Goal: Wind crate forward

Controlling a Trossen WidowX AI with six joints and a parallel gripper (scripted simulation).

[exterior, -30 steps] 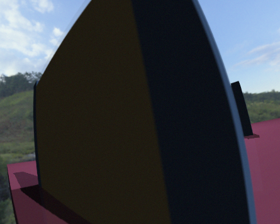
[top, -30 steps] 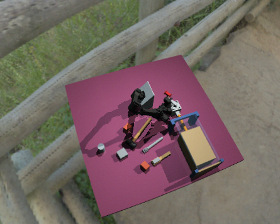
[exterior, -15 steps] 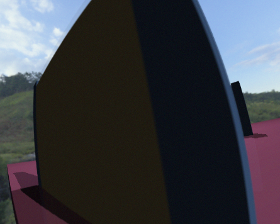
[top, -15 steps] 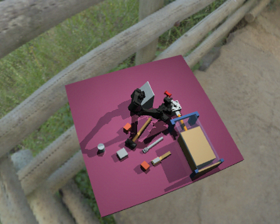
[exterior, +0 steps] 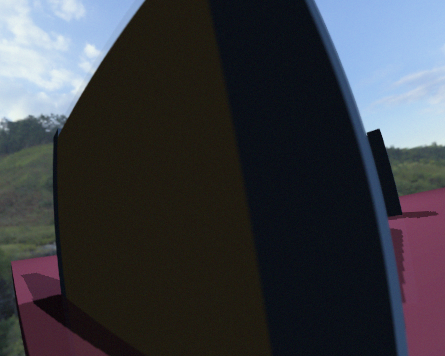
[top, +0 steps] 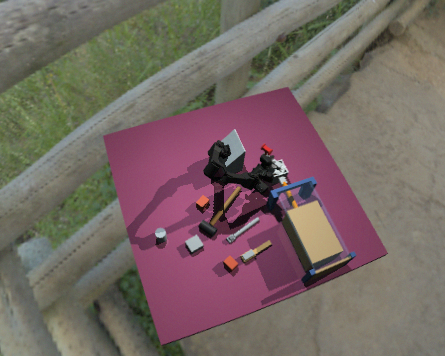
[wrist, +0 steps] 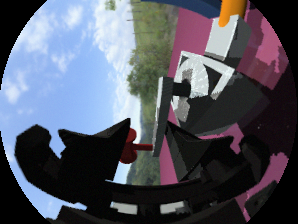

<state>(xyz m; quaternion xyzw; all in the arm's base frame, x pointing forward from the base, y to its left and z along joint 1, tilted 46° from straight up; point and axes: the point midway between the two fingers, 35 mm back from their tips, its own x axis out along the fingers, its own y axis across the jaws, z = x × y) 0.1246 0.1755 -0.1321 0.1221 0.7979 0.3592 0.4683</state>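
Note:
The crate (top: 315, 232) sits flat in the clear-panelled cubby, with a gap between its front and the blue frame (top: 294, 186) (wrist: 190, 6) at the mouth. An orange strap (top: 292, 201) (wrist: 232, 10) crosses that gap to the winch (top: 281, 169) (wrist: 220, 107). The winch handle stands at the winch: its dark key shaft (wrist: 181, 89) meets the round top, and its grey crank arm (wrist: 161, 112) ends at a red knob (top: 267, 149) (wrist: 129, 152). My gripper (wrist: 148, 125) is open around the crank arm, which is nearer the right finger. The left finger partly hides the knob. The key's seating depth is unclear.
A mallet (top: 208, 228), a wrench (top: 242, 230), a brush (top: 256, 251), orange blocks (top: 202, 202) (top: 230, 264), a grey block (top: 194, 244) and a grey cylinder (top: 160, 235) lie on the bench. A grey panel (top: 236, 147) stands beside the arm. The exterior view is mostly blocked by a large dark surface.

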